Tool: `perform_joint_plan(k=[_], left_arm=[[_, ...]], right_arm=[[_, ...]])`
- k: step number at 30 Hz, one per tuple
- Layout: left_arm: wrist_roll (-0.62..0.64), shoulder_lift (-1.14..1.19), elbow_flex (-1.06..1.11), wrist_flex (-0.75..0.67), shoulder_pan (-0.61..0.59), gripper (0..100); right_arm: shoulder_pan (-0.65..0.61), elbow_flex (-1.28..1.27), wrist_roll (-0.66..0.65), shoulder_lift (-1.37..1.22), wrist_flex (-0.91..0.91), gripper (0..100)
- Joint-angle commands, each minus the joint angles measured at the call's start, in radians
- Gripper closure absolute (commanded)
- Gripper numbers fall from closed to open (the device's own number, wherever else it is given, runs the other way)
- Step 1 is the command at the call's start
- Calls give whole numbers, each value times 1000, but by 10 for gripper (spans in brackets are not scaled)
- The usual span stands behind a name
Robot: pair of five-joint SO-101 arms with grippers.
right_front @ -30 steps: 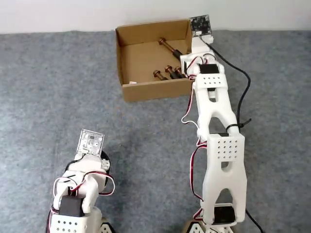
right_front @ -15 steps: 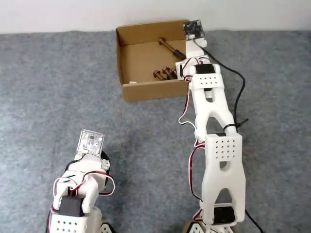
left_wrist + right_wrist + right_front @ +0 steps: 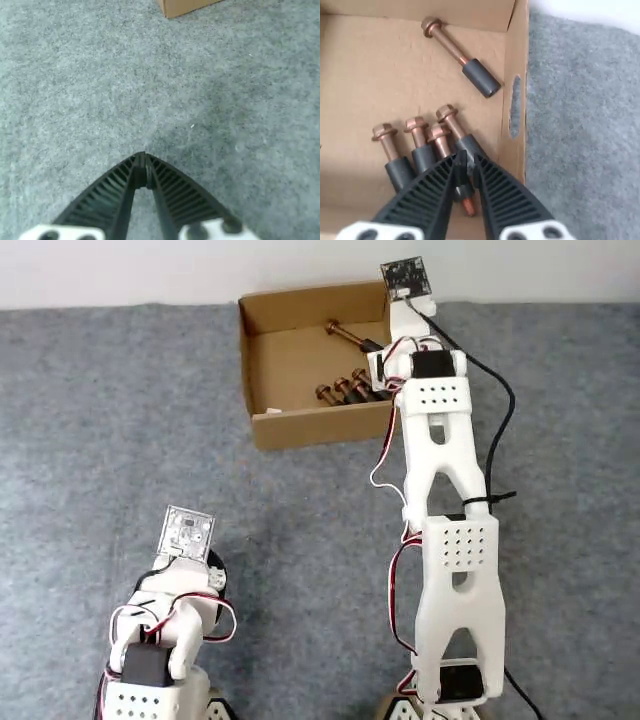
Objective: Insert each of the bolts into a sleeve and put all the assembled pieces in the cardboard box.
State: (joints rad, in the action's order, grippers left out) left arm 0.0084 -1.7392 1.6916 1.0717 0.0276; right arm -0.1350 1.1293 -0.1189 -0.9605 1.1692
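Over the cardboard box (image 3: 514, 65), right near corner | right gripper (image 3: 465, 165), jaws together, seemingly just above four sleeved bolts (image 3: 424, 156) | fifth sleeved bolt (image 3: 460, 57) lies farther back | left gripper (image 3: 145, 162) closed over grey carpet (image 3: 225, 75), near left

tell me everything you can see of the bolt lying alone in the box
The lone bolt has a copper-coloured flanged head and shank, its far end inside a dark grey sleeve. It lies flat and diagonal on the cardboard box floor, apart from the four other assemblies, sleeve end near the side wall.
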Motion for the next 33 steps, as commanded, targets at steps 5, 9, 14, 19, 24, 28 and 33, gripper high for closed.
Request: perform_joint_plan(k=[5, 9, 14, 19, 24, 28, 33], left_arm=[[-6, -9, -4, -29, -6, 995], [-6, -8, -4, -28, -5, 995], [-6, -8, -4, -28, -5, 995], [-6, -6, -4, -28, -5, 995], [-6, -6, -4, -28, -5, 995], [-6, -6, -4, -28, -5, 995], [-5, -6, -4, -28, -5, 995]], right_arm=[[-5, 241, -3, 24, 298, 991], [-5, 368, -3, 22, 470, 991], [-4, 512, -3, 21, 627, 991], [1, 555, -3, 44, 627, 991], [2, 512, 101, 131, 633, 991], [-1, 279, 132, 308, 633, 991], [2, -101, 206, 587, 628, 991]])
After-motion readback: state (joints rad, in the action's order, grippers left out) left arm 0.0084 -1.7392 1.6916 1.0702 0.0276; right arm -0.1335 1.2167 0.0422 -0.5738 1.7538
